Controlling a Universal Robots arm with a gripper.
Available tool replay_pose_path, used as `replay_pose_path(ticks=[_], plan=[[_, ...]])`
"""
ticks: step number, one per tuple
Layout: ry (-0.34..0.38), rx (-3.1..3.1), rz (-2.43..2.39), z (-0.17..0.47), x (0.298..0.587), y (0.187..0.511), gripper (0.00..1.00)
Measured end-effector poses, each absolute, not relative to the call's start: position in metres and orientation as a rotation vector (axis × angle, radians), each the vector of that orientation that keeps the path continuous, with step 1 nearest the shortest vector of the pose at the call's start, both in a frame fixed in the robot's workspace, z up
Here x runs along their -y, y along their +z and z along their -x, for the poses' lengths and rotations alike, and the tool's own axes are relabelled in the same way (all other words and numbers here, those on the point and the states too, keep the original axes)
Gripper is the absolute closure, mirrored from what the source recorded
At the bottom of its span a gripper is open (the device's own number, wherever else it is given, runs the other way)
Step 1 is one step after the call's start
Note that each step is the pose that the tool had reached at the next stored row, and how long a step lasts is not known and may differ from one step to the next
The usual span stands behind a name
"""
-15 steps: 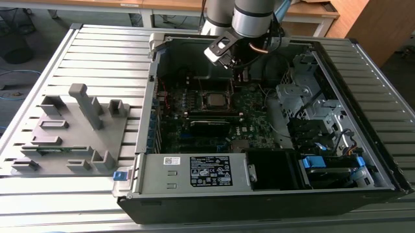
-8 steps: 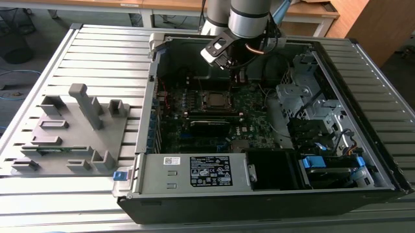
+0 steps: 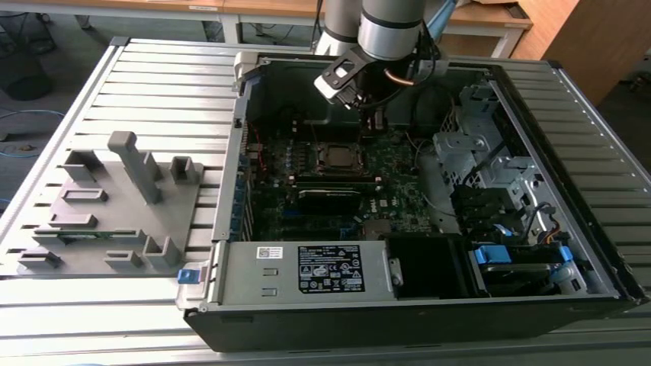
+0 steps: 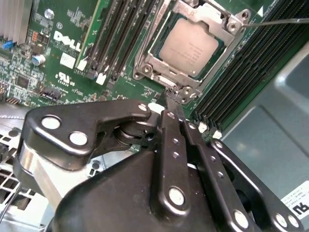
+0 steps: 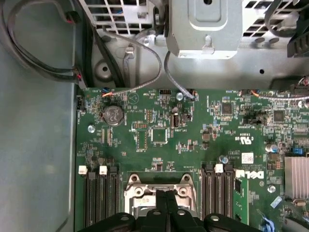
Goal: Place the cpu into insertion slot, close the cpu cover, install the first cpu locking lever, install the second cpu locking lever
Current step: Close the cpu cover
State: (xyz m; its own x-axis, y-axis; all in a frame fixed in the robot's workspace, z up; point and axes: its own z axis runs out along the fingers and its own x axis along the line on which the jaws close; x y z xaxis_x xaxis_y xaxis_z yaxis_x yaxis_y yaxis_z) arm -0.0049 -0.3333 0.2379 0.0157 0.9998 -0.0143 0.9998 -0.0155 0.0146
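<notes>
On the motherboard [image 4: 29, 65], memory slots [image 4: 113, 38] flank the cpu [image 4: 190, 43].

The cpu [image 4: 190, 46] has a matt grey metal top, the cpu cover [image 4: 215, 17] shinier silvery metal, the pincer [image 4: 173, 99] glossy black.

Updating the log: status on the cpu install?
Gripper shut, at silver-rimmed square socket edge. Silver-grey square cpu seated, silvery metal cover frame down. Nothing blocking.

Raised memory slots [image 4: 113, 43] hem the insertion slot [image 4: 153, 67] on two sides, pincer [image 4: 173, 99] at its free edge
</notes>
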Motion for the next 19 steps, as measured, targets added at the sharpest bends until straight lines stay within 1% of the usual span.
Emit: replay_pose_path(ticks=[3, 19], plan=[[-0.038, -2.206, -2.240, 0.0049, 0.3334, 0.2372, 0.89], [-0.036, -2.223, -2.225, 0.0109, 0.3338, 0.2341, 0.89]])
